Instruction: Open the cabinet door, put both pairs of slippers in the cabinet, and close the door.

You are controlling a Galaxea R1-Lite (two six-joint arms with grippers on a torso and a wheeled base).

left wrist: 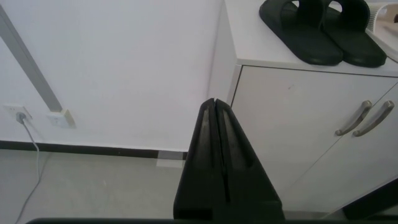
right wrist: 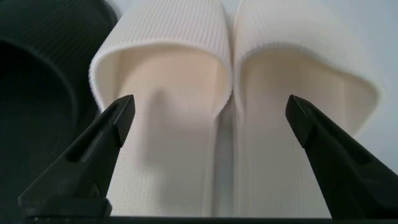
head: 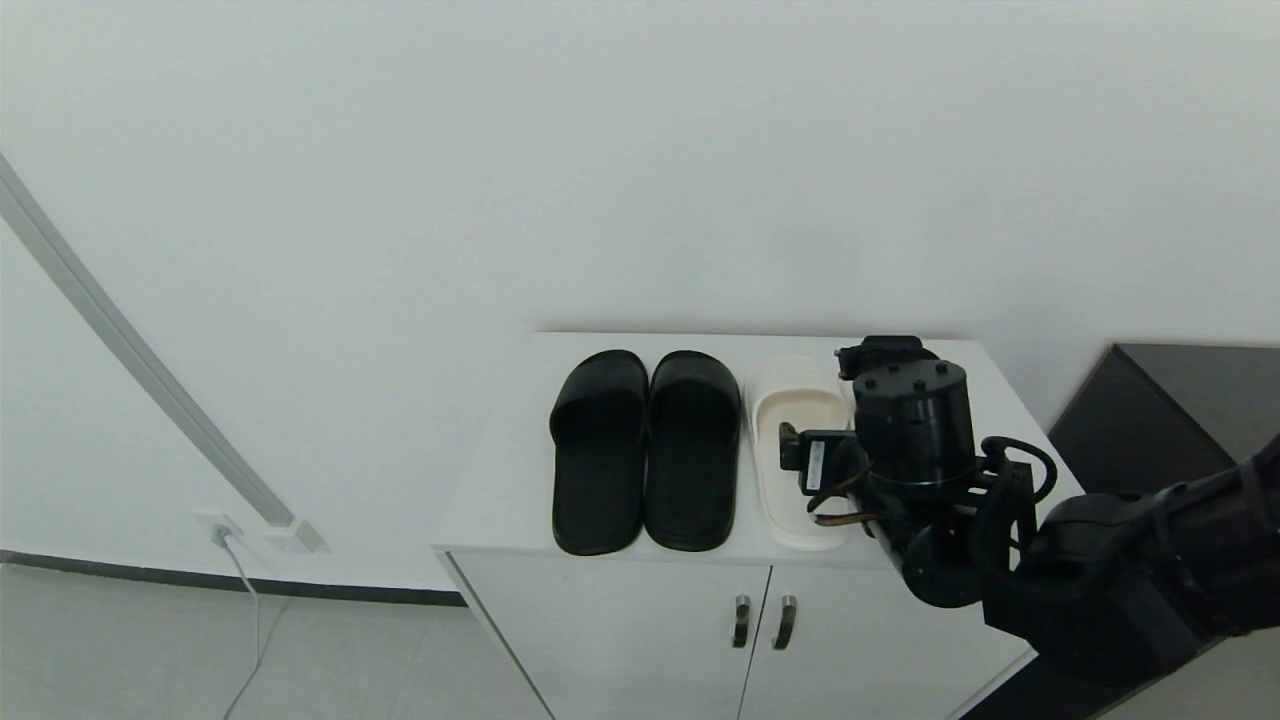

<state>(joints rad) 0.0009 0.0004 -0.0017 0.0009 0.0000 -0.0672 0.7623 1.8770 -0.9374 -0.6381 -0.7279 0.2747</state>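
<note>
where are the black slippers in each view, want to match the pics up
Head view: black slippers side by side on the cabinet top, left of the white slippers.
Left wrist view: the pair lies on the cabinet top, above the door handles.
Right wrist view: a dark ribbed strap beside the white slippers.
Shared landmark: the white slippers next to them.

Plain indoor room, like home entry: white wall [head: 600, 150], grey floor [head: 120, 650], black skirting [head: 350, 592], socket [head: 220, 527] with cable [head: 256, 615], low white cabinet [head: 620, 640] carrying slippers [head: 690, 450].
</note>
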